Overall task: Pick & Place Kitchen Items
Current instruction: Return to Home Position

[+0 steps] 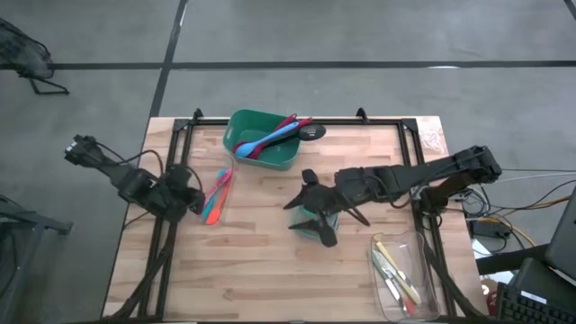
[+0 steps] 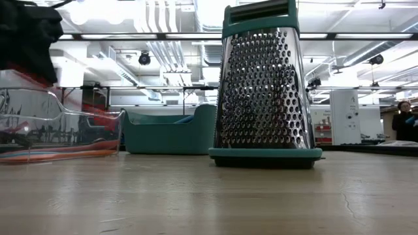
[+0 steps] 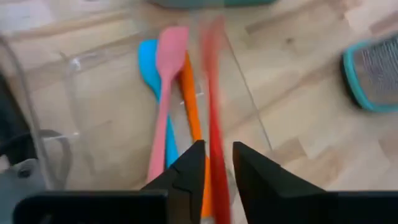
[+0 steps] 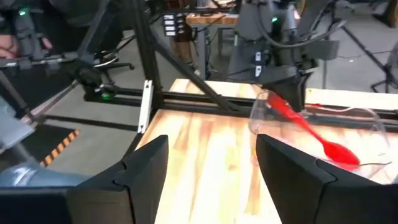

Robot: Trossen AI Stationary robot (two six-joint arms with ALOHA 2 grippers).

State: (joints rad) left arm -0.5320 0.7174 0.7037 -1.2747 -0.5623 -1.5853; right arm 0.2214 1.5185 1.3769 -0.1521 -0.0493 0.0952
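Observation:
At the table's left stands a clear tray (image 1: 225,171) (image 4: 367,118) holding three small spatulas: blue (image 3: 148,65), pink-red (image 3: 169,74) and orange (image 3: 189,102). My left gripper (image 3: 219,180) (image 4: 287,87) hangs over the tray, fingers a little apart. A red spoon (image 4: 311,132) slants down from it, bowl end low in the tray. A teal box grater (image 2: 264,91) stands upright at mid-table. My right gripper (image 4: 211,180) (image 1: 301,202) hovers above the grater, open, with nothing between its fingers. My left gripper has the red spoon's handle (image 3: 217,155) running through the narrow gap between its fingers, which point slanting down into the tray. The handle shows blurred there, and I cannot tell whether the fingers touch it. The spoon's bowl (image 4: 339,152) is down in the tray.
A green tub (image 1: 264,137) at the far middle holds blue and red spoons and a black slotted spoon (image 1: 310,132). A second clear tray (image 1: 405,274) with pale-handled tools lies near right. Bare wood shows at the near left and middle. A person (image 2: 405,121) stands far behind.

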